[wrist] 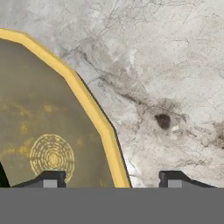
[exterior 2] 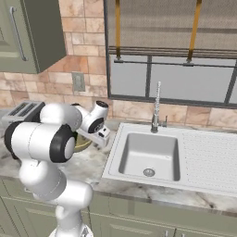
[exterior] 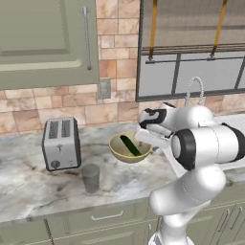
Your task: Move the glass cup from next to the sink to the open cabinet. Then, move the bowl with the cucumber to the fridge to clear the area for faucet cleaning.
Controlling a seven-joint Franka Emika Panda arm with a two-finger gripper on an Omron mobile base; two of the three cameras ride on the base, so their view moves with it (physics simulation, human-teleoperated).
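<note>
Pincer (wrist: 111, 179): nearest the hand camera; two dark tips straddling the bowl's rim, one inside, one outside over bare marble; gap open, nothing clamped yet.
Yellow-rimmed olive bowl (exterior: 130, 147): on the grey veined marble tabletop (exterior: 33, 186), between toaster and sink; rim (wrist: 94, 113) running straight between the tips, presumably lined up for a pinch on the wall.
Dark green cucumber (exterior: 130, 145): lying aslant inside the bowl; rides along if the bowl is lifted level.
Grey translucent glass cup (exterior: 91, 178): upright on the tabletop, in front of the toaster, near the front edge, well apart from the pincer; not in any cabinet.
Pale green upper cabinet (exterior: 45, 38): door seen face-on in the left base view; closed.
Silver two-slot toaster (exterior: 61, 143): left of the bowl, clear of the arm.
Steel sink (exterior 2: 152, 155): right of the bowl; curved faucet (exterior 2: 156, 109) behind the basin.
Step, as judged: rim grasp on the bowl about to close; cup leg apparently not done.
Risk: thin rim pinch may tip the bowl and roll the cucumber.
</note>
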